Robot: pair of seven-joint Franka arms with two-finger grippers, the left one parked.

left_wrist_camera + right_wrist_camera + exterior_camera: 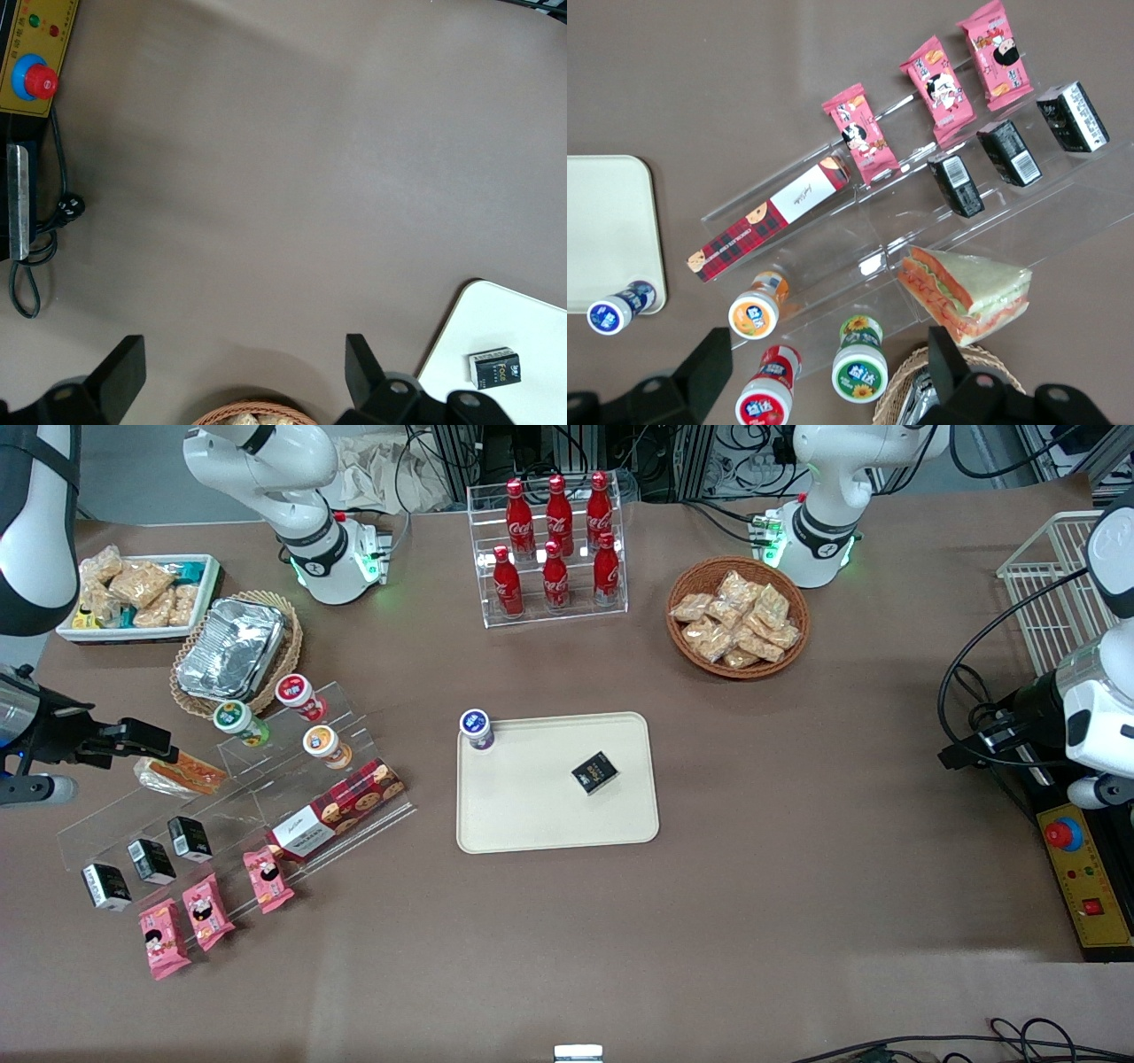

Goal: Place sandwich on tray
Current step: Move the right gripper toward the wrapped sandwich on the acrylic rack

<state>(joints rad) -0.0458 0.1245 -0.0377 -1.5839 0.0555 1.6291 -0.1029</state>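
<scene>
The sandwich (182,773) (966,288), a clear-wrapped wedge with orange-red and green filling, lies on the upper step of a clear acrylic display stand (239,797) toward the working arm's end of the table. My gripper (142,737) (828,367) hovers open above the stand, high above the sandwich and apart from it, with nothing held between its fingers. The cream tray (532,815) (607,230) (523,328) sits mid-table. It carries a small black box (594,771) and a blue-capped bottle (477,729) at one corner.
Under the gripper stand green (859,367), red (766,398) and orange (755,307) capped bottles. A foil container (232,648) in a wicker basket is close by. The stand also holds a cookie box (337,810), black cartons (151,859) and pink packets (208,908). A cola rack (554,545) stands farther off.
</scene>
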